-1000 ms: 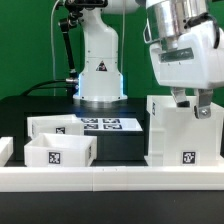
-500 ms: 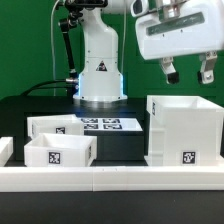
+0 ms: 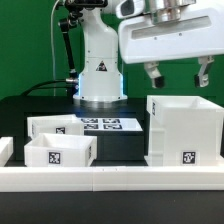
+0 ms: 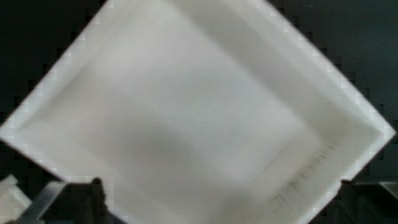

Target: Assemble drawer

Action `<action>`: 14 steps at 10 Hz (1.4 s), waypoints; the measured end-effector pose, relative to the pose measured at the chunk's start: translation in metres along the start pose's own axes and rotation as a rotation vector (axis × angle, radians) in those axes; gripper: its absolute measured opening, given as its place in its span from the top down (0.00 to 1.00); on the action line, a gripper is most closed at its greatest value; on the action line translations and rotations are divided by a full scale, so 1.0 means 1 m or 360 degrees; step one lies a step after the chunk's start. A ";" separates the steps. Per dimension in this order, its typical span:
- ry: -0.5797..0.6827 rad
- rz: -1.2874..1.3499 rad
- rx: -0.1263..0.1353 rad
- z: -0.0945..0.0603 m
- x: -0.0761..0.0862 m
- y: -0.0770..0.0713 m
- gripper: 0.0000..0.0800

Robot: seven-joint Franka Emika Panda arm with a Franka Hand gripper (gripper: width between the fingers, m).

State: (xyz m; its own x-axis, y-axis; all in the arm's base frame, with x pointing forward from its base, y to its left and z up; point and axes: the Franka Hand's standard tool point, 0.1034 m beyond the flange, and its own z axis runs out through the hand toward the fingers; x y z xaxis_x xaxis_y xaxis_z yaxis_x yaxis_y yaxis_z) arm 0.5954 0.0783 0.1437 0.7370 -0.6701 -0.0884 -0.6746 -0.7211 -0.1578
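Reading this one from the exterior view's left: two open white drawer boxes sit on the dark table, the front drawer box (image 3: 58,152) with its tag facing the camera and its long side running across the view, and the back drawer box (image 3: 48,125) just behind it. Next over is the marker board (image 3: 100,124), flat in front of the robot base. Then on the exterior view's right you've got the tall drawer case (image 3: 185,130), standing upright with its open side up. The gripper (image 3: 177,76) hangs right above that case, clear of the rim, jaws spread wide and holding nothing. So the bit that matters: the case is straight down from the jaws, while both drawer boxes are off toward the exterior view's left and lower, well apart from it. The wrist view is filled by the case (image 4: 196,110) seen into its hollow, sitting cornerwise like a diamond, a bit blurry. My guess is the next grab is a drawer box, which means a sideways trip first.
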 end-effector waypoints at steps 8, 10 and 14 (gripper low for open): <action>0.0039 -0.0695 -0.0064 -0.005 0.042 0.049 0.19; 0.0047 -0.0798 -0.0080 0.003 0.070 0.087 0.19; 0.0053 -0.0810 -0.0096 0.013 0.085 0.104 0.19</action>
State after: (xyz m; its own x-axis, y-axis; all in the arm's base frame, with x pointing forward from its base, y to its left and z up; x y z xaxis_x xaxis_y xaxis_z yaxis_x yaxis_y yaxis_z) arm 0.5891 -0.0513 0.1068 0.9716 -0.2363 0.0162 -0.2329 -0.9656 -0.1154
